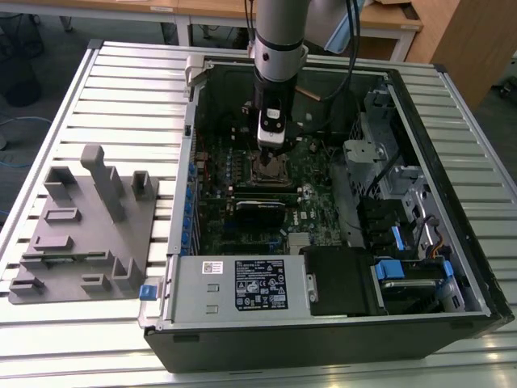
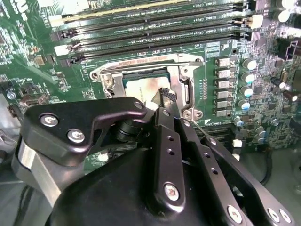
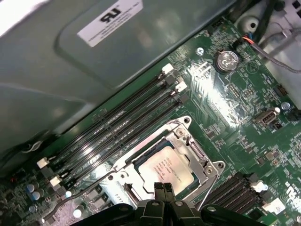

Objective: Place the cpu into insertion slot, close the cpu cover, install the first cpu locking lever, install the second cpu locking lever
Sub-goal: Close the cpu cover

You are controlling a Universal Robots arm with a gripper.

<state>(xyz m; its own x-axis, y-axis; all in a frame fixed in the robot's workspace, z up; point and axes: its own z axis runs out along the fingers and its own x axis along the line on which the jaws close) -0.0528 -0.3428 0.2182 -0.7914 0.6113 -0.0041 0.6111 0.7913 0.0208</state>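
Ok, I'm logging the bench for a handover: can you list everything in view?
table: one, silver slatted, under everything
computer case: one, black, open, on the table
fixture tray: one, grey, exterior view's left of the case
power supply box: one, grey, labelled, inside the case
motherboard: one, green, inside the case
cpu: one, silver-grey, on the motherboard
cpu cover: one, silver, framing the cpu
memory slots: eight, black, beside the cpu cover
arm: one, grey, reaching into the case
tool: one, black, over the cpu
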